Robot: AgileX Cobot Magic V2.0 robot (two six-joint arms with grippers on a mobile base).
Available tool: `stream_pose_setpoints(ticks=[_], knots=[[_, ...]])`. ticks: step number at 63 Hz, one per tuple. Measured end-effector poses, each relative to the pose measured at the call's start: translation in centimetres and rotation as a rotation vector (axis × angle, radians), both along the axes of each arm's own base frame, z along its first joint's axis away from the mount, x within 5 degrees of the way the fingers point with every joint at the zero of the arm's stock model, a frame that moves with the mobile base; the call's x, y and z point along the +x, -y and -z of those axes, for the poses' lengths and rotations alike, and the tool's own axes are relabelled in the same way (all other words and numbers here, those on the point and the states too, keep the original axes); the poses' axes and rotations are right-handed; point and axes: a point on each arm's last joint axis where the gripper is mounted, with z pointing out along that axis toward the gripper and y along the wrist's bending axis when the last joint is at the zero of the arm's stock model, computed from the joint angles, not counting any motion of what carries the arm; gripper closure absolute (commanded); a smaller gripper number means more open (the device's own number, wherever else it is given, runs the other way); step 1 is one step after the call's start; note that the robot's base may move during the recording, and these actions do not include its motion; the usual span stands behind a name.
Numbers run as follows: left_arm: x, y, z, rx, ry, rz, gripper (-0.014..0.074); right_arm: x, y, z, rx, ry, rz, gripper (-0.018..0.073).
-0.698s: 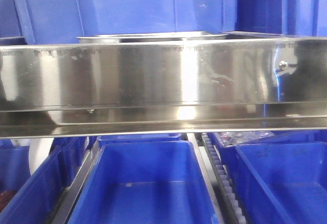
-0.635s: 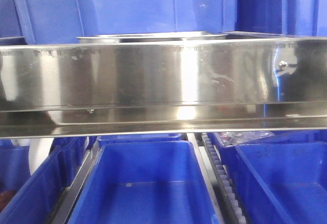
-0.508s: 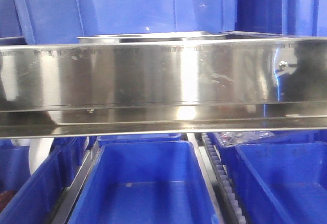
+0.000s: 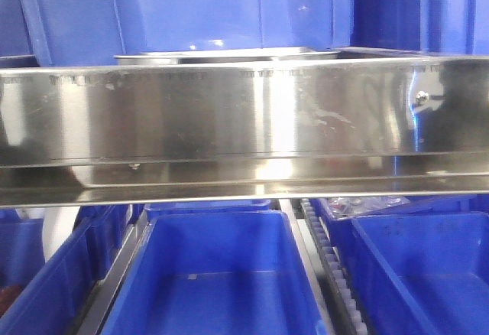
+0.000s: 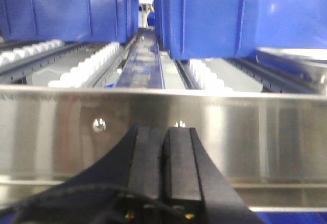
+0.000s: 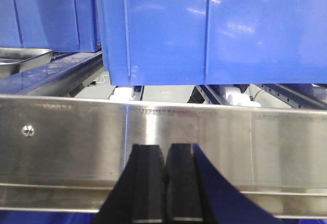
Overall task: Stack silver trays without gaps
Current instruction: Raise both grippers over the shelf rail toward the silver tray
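Two closed black grippers (image 5: 163, 130) (image 6: 164, 148), shiny thin-rimmed silver trays (image 4: 229, 53), polished rail (image 4: 244, 113)

Shelf rail (image 4: 244, 113) runs across full width. Behind its top edge: silver tray (image 4: 225, 53), with upper bins (image 4: 221, 6) behind that. Below rail: lower bins (image 4: 218, 274), side by side.

silver tray (image 4: 229, 54) | mostly hidden behind shelf rail (image 4: 229, 113) (only rim shows) | count unclear

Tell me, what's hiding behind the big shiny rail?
A silver tray peeks its rim over the shelf rail, with blue bins behind it. The rail covers the tray's body and contents.
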Motion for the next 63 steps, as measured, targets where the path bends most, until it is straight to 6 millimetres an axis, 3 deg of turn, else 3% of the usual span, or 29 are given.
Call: stream_pose_setpoints(ticks=[22,27,31,38,42,46,51,63], knots=[[-0.2,-0.3,-1.7,-0.070,0.164,-0.023,0.0645,-0.1,0.0,-1.1,0.066,0.111,-0.004,0.0501],[-0.6,-0.1,-3.7,-0.042,0.170,-0.007,0.0644,-0.4,0.0,-2.9,0.087,0.151,-0.007,0.0501],[-1.6,0.0,-6.8,0.005,0.180,0.011,0.0643,-1.0,0.0,-5.1,0.089,0.199,-0.011,0.0496],[-3.2,0.1,-11.9,0.045,0.183,0.050,0.0589,-2.8,0.0,-10.6,0.094,0.309,-0.020,0.0349],[-4.0,0.1,-14.8,0.057,0.151,0.077,0.0500,-3.3,-0.1,-13.0,0.094,0.314,-0.023,0.0211],[-3.9,0.2,-17.0,0.064,0.098,0.102,0.0360,-3.3,-0.1,-15.1,0.093,0.308,-0.024,0.0055],[-3.0,0.4,-19.3,0.074,0.025,0.131,0.0210,-2.4,-0.1,-17.3,0.093,0.272,-0.024,-0.0077],[1.4,1.5,-21.5,0.147,-0.135,0.199,0.0178,1.9,-0.1,-19.2,0.097,0.120,-0.024,-0.0066]])
